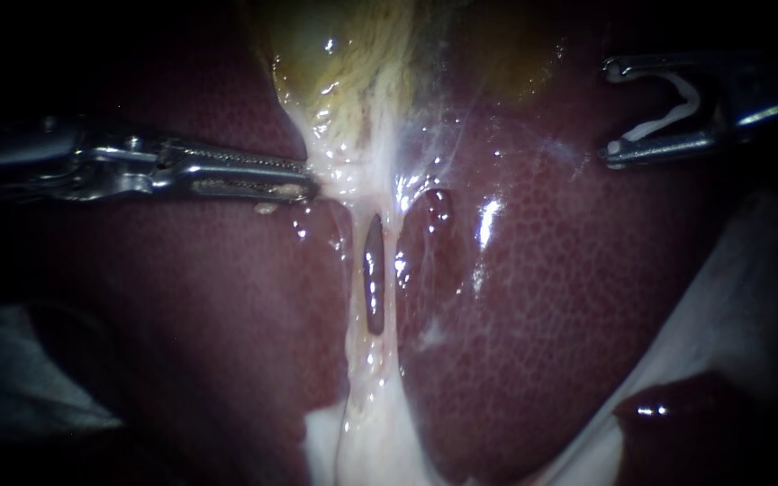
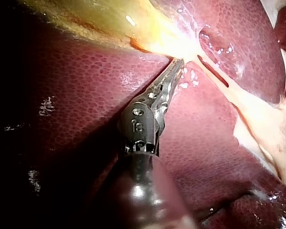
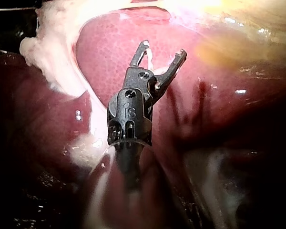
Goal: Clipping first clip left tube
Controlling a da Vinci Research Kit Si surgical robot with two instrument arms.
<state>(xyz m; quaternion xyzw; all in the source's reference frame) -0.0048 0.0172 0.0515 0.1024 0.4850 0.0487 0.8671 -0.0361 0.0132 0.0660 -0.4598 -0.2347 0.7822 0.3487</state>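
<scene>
Jaws of left instrument [image 1: 303,178] clamp pale tissue [image 1: 339,171]; right instrument [image 1: 610,110] carries a white clip [image 1: 668,115] in wide jaws, well right of the glistening left tube [image 1: 354,270].

Liver [image 1: 542,297] on a pale underlay [image 1: 745,297].

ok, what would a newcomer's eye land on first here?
A pale tissue band runs down the middle over the dark red liver, splitting into two tubes around a dark slit. My left instrument is shut on the band just below the yellowish gallbladder; my right instrument hangs at upper right, away from it, a white clip held between its jaws.
</scene>
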